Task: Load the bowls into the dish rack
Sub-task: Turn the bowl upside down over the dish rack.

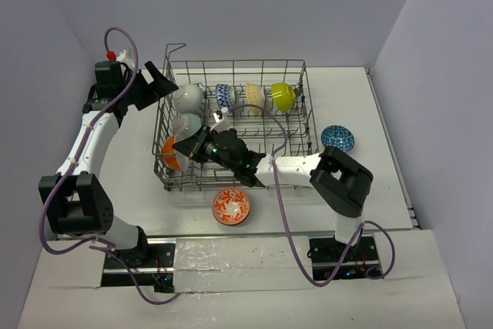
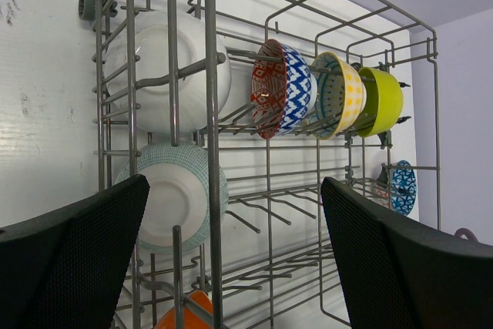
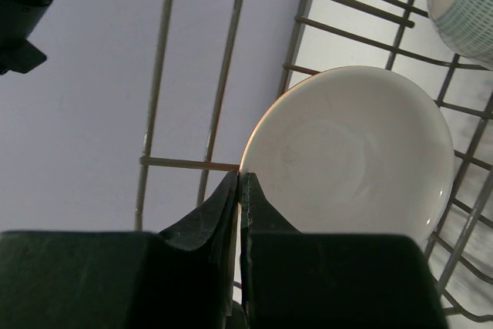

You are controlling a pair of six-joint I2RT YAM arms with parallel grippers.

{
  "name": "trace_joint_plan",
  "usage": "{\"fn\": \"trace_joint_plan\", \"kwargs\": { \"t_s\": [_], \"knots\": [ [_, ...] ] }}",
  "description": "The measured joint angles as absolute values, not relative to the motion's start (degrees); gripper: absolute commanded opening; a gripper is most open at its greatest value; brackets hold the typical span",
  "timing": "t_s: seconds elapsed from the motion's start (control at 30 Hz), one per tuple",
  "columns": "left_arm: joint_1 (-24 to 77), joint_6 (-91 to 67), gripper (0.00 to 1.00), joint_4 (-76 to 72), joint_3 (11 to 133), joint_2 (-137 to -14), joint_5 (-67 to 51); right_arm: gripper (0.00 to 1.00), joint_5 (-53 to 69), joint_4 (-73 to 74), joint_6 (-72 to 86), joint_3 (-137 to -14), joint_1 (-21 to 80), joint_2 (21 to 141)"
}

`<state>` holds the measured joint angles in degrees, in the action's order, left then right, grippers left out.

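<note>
1. White worktop (image 1: 377,98) boxed in by pale lilac walls.
2. Grey wire dish rack (image 1: 235,62) at the far middle of the worktop, tines upright, a raised loop at its far-left corner.
3. Right tool (image 1: 187,146) reaching into the rack's near-left corner, pinched tight on the rim of the orange bowl (image 1: 172,154). From the wrist view, white inside of the bowl facing the camera.
4. Left tool (image 1: 158,82) just outside the rack's far-left corner, spread wide, gripping nothing.
5. Racked on edge along the far row, left to right: white bowl (image 1: 189,96), red-and-blue patterned bowl (image 1: 224,96), pale yellow bowl (image 1: 255,96), lime bowl (image 1: 283,96). One row nearer, left side: grey-ringed bowl (image 1: 185,123).
6. Not yet loaded: dark-blue patterned bowl (image 1: 337,138) toward the worktop's right edge; red-white bowl (image 1: 232,206) by the near edge, just in front of the rack.
7. Likely step: seating the orange bowl. Keep it on edge, lower the rim between two tines, stay clear of the grey-ringed bowl, and release only once it leans steady.
</note>
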<state>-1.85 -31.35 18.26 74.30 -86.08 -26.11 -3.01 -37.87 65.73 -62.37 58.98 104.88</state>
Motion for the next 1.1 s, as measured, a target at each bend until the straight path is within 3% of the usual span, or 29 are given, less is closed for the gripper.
{"fn": "trace_joint_plan", "kwargs": {
  "t_s": [0.57,1.1],
  "knots": [
    [-1.8,-31.4,0.99,18.3,74.3,-86.1,-26.1,0.0,-2.1,-32.5,67.1,-62.8,58.2,104.5],
    [-1.7,-31.4,0.99,18.3,74.3,-86.1,-26.1,0.14,-2.4,-29.1,67.7,-61.5,57.1,103.0]
  ]
}}
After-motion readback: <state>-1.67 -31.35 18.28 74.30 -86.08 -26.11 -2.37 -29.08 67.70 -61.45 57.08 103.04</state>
